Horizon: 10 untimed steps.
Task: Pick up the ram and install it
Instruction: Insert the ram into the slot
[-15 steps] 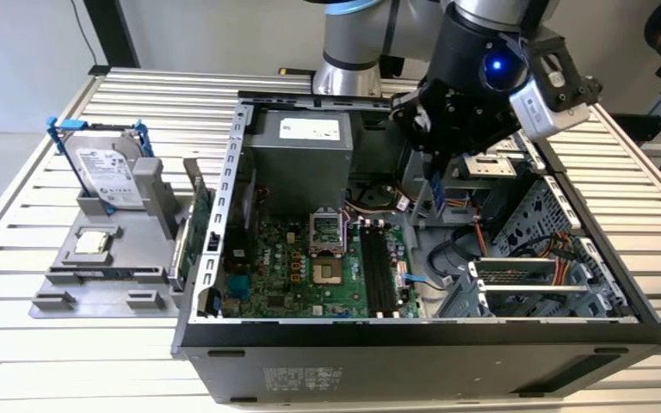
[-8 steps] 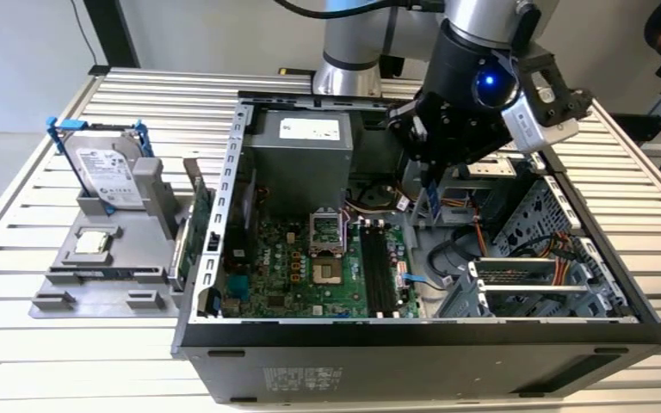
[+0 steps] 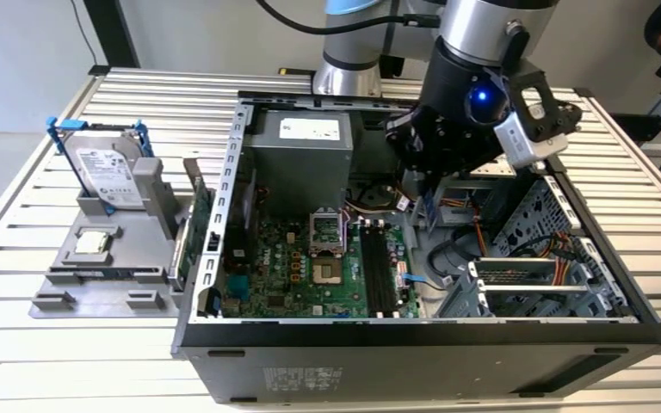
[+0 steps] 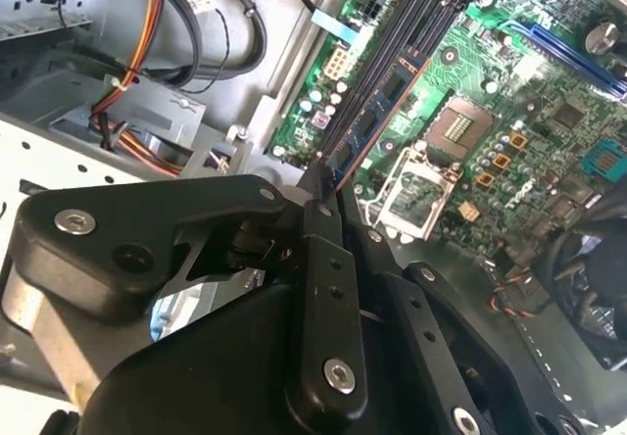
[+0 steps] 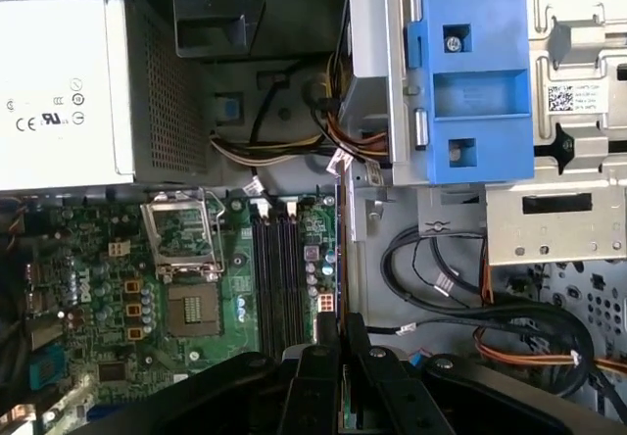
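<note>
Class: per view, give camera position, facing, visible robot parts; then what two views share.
Exterior view: raised, looking down into the open grey computer case; the silver-black arm reaches in.
First wrist view: at the wrist, looking along the black gripper to the green motherboard.
Second wrist view: at the wrist, same aim, motherboard seen slanted.
Shared: both wrist views show the gripper shut on the thin dark ram stick.

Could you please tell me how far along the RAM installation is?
Picked up: the gripper is shut on the long, thin dark blue-green ram stick. In hand: it hangs over the green motherboard, beside the black memory slots. Not yet seated: the slots look empty.
</note>
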Motion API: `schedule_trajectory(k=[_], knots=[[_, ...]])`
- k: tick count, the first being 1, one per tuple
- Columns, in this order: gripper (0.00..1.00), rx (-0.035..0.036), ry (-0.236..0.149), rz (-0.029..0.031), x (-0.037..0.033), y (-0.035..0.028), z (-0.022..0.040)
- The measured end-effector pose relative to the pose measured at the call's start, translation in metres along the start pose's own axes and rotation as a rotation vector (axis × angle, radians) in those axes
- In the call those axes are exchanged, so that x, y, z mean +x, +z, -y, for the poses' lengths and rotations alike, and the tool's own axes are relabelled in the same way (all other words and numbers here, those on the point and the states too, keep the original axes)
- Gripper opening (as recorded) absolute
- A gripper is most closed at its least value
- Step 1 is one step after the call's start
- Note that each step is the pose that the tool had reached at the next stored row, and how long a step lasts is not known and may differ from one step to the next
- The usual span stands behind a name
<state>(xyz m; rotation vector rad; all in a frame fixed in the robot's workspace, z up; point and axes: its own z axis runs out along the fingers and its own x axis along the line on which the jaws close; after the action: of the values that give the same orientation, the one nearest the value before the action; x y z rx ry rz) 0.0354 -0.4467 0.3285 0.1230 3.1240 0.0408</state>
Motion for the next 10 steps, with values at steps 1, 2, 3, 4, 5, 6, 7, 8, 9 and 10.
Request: schedule_trajectory(k=[1,2,3,4,5,6,7,8,9,10], knots=[[0.0,0.0005,0.0,0.0001,0.0,0.0008,0.0],[0.0,0.0009,0.001,0.0001,0.0,0.0015,0.0003],[0.0,0.0012,0.001,0.0001,0.0001,0.0023,0.0007],[0.0,0.0013,0.002,0.0002,0.0002,0.0037,0.0009],[0.0,0.0014,0.002,0.0002,0.0006,0.0055,0.0009],[0.0,0.0014,0.003,0.0002,0.0018,0.0072,0.0011],[0.0,0.0015,0.004,0.0002,0.0035,0.0091,0.0013],[0.0,0.0014,0.004,0.0002,0.0051,0.0111,0.0014],[0.0,0.0015,0.004,0.0002,0.0063,0.0128,0.0016],[0.0,0.0015,0.004,0.0002,0.007,0.0145,0.0017]])
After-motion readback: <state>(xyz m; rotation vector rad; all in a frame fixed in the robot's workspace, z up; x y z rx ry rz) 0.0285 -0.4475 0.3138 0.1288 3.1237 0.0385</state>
